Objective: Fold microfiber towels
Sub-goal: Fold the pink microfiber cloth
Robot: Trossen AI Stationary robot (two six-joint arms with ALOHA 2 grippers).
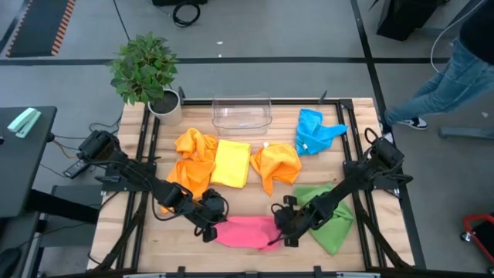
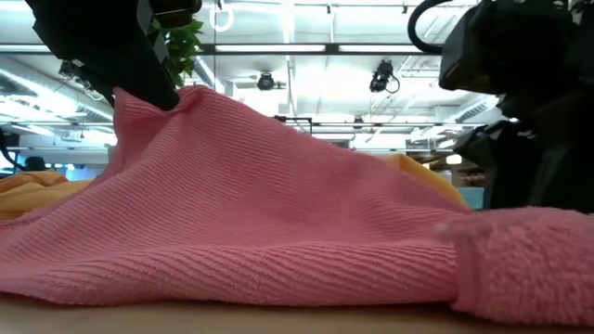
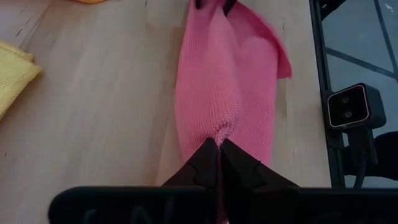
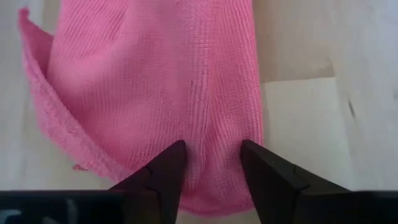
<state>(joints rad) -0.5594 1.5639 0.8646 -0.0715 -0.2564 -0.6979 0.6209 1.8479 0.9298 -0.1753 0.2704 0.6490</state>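
Bare table (image 1: pixel 247 259) before pink towel (image 1: pixel 245 232)

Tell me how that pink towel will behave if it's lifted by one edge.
The pink towel will probably sag limply: where the left gripper pinches its edge, it drapes in a loose tent in the low view. It looks light, held up by that small pinch. Its ribbed weave should resist slipping between the right gripper and its spread fingers.

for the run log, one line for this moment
left gripper shut on pink towel | right gripper open astride its other end
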